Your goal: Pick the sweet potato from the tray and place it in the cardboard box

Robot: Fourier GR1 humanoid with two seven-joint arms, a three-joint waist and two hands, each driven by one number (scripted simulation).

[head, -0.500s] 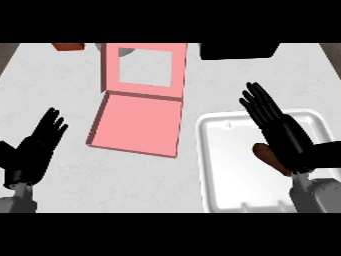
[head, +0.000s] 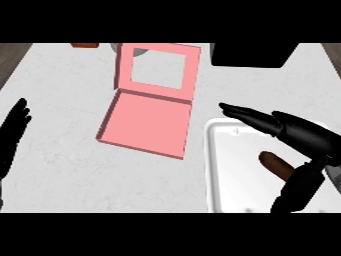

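Observation:
A brown sweet potato (head: 275,166) lies in the white tray (head: 228,170) at the right; only part of it shows. My right hand (head: 306,137) hovers over the tray, open, fingers stretched toward the upper left and thumb hanging down beside the potato. It hides much of the potato. The pink box (head: 147,122) lies open left of the tray, its windowed lid (head: 158,67) tipped back. My left hand (head: 3,137) rests open at the left edge, fingers up.
A black object (head: 250,54) stands at the back right, just behind the tray. A small reddish-brown item (head: 84,45) sits at the back left. Dark wood floor shows past the counter's left and right edges.
My right hand has turned and lowered over the tray, fingers now pointing upper left with the thumb beside the sweet potato. The left hand has shifted slightly left.

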